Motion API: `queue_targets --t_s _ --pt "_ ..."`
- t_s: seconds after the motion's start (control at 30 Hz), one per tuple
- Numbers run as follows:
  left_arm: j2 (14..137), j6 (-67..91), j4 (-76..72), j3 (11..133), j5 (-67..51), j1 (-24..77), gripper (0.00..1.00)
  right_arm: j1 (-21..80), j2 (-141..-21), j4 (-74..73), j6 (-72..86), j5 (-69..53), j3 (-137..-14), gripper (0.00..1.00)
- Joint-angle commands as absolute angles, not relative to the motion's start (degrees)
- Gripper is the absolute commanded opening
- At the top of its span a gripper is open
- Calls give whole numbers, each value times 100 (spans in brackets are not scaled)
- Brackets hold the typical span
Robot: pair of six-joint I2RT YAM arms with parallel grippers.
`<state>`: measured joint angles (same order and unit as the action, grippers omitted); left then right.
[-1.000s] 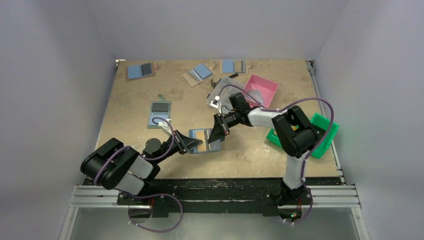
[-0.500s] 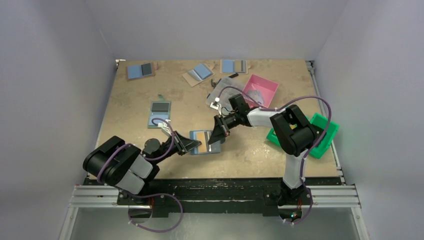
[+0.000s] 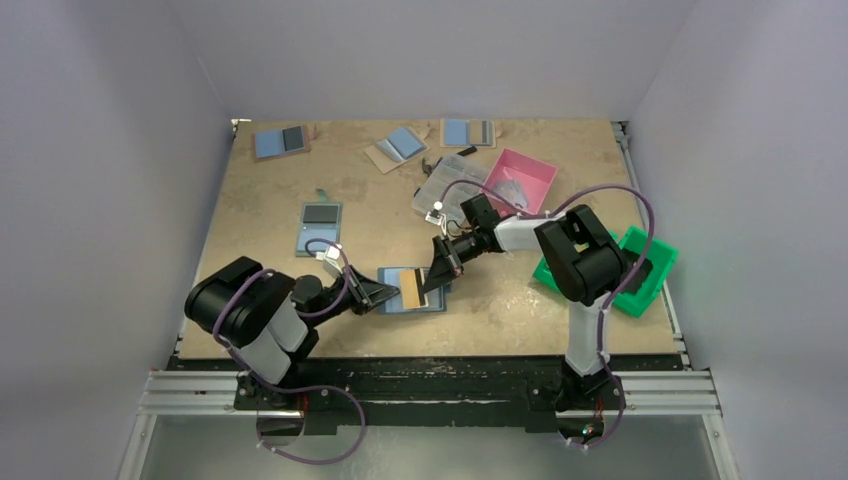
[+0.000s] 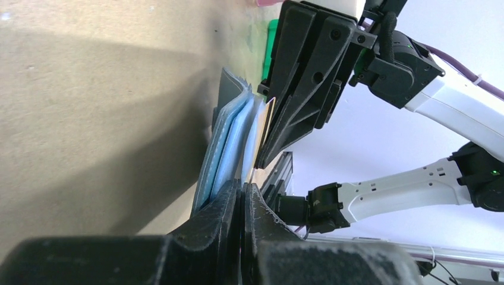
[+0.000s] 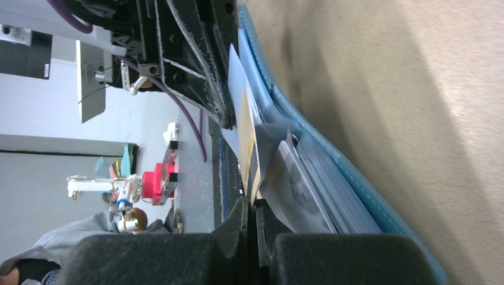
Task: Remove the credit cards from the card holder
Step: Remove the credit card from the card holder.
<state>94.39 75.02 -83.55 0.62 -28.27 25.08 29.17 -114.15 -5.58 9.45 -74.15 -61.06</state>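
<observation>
The card holder (image 3: 391, 285) is light blue with a darker blue-teal edge and pale stitching. The credit card (image 3: 410, 289) sticking out of it looks tan or gold, though it's hard to be sure from here. Around them I see a mottled beige table (image 3: 270, 235), a pink bin (image 3: 541, 168) and a bright green tray (image 3: 652, 276) over on the right.

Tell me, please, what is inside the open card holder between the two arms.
A tan credit card shows in the card holder, pinched by the right gripper. Any further cards deeper in its pockets are hidden.
</observation>
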Motion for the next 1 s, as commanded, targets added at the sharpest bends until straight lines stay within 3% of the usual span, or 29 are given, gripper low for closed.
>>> queue_targets --t_s 0.0,0.27,0.8,0.97 --pt "9708 7550 -10194 -221 -2836 2401 0 2865 -11603 -1090 434 -7147 -6378 0" --pt "10592 7478 -10200 -267 -2867 2293 0 2679 -11719 -1561 49 -6714 -6508 0" --pt "11229 7475 -10198 -366 -2764 2145 0 2500 -11134 -4266 -3024 -6485 -7392 0" --pt "11150 7445 -10194 -412 -2717 2145 11 2484 -10760 -4897 -3798 -6444 -7594 0"
